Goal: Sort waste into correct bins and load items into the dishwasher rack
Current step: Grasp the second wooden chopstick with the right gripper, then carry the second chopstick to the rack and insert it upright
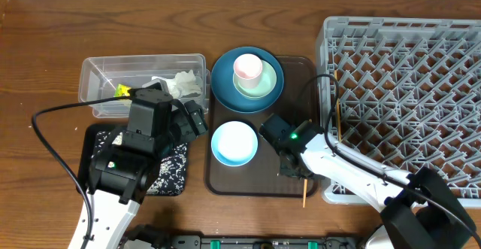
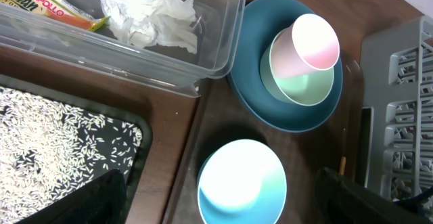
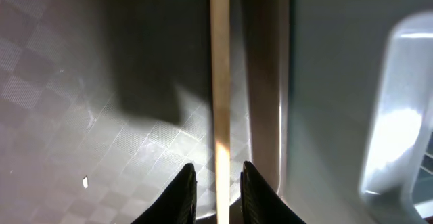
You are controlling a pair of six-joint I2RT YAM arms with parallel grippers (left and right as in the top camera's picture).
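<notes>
My right gripper (image 1: 295, 172) (image 3: 218, 183) is low over the right edge of the brown serving tray (image 1: 297, 72). Its fingers stand a little apart, with a thin wooden chopstick (image 3: 219, 82) (image 1: 304, 195) running between them and a sliver of gap on each side. A second chopstick (image 1: 338, 121) lies along the dishwasher rack's (image 1: 406, 91) left wall. My left gripper (image 1: 192, 121) (image 2: 226, 207) hangs wide open to the left of the pale blue-white bowl (image 1: 234, 143) (image 2: 242, 183). On the dark blue plate (image 1: 222, 83) (image 2: 254, 68) sits the pale green bowl (image 1: 259, 89) with the pink cup (image 1: 247, 68) (image 2: 312, 42) inside.
The clear tub (image 1: 94, 83) (image 2: 216, 41) holds the white tissue (image 1: 183, 83) (image 2: 152, 17) and the yellow-green wrapper (image 1: 122, 91) (image 2: 47, 1). Rice grains (image 2: 47, 129) cover the black tray (image 1: 176, 175), partly under my left arm. The rack's grey wall (image 3: 406, 116) rises just right of the right fingers.
</notes>
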